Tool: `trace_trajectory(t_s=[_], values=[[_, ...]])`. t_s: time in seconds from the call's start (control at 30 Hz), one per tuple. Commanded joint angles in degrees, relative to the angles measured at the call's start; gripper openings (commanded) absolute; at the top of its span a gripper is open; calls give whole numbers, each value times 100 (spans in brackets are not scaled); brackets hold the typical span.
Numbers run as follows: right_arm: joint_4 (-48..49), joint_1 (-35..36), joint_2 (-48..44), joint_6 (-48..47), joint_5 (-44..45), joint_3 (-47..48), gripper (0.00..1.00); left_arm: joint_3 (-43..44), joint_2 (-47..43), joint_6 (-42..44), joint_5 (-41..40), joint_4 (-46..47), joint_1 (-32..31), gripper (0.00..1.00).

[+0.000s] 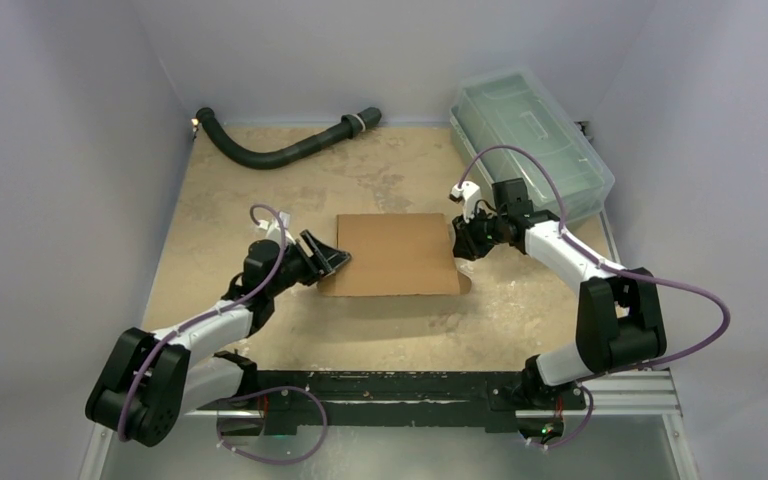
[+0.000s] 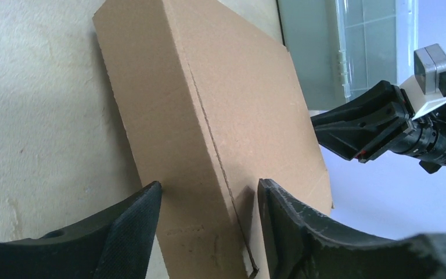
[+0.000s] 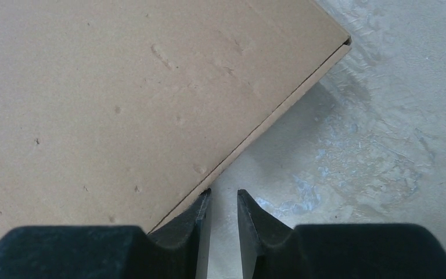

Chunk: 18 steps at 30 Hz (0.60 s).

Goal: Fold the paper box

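Observation:
The paper box [image 1: 397, 253] is plain brown cardboard and lies flat and closed in the middle of the table. My left gripper [image 1: 335, 262] is open at its left end. In the left wrist view [image 2: 209, 200] the jaws stand on either side of the box's [image 2: 238, 104] left side wall, close to the cardboard. My right gripper [image 1: 457, 240] is at the box's right edge. In the right wrist view [image 3: 223, 200] its jaws are a narrow gap apart with only table between them, and the left fingertip [image 3: 200, 206] touches the edge of the box [image 3: 122, 99].
A clear greenish plastic lidded bin [image 1: 530, 140] stands at the back right, close behind the right arm. A black corrugated hose [image 1: 280, 150] lies along the back left. Grey walls close in the table on the left, back and right.

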Motion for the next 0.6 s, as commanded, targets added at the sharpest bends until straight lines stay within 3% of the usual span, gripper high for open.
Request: trace_trajectory(t_s=[0.0, 0.23, 0.43, 0.57], values=[[53, 124, -214, -98, -353, 316, 27, -87, -122, -373, 162, 389, -94, 56], [-8, 129, -364, -169, -360, 317, 31, -215, -5, -456, 92, 498, -85, 31], [-61, 121, -500, -188, -334, 368, 34, -237, -6, -480, 79, 524, -76, 22], [-87, 89, -768, -256, -139, 388, 41, -247, 54, -434, 57, 490, -68, 21]])
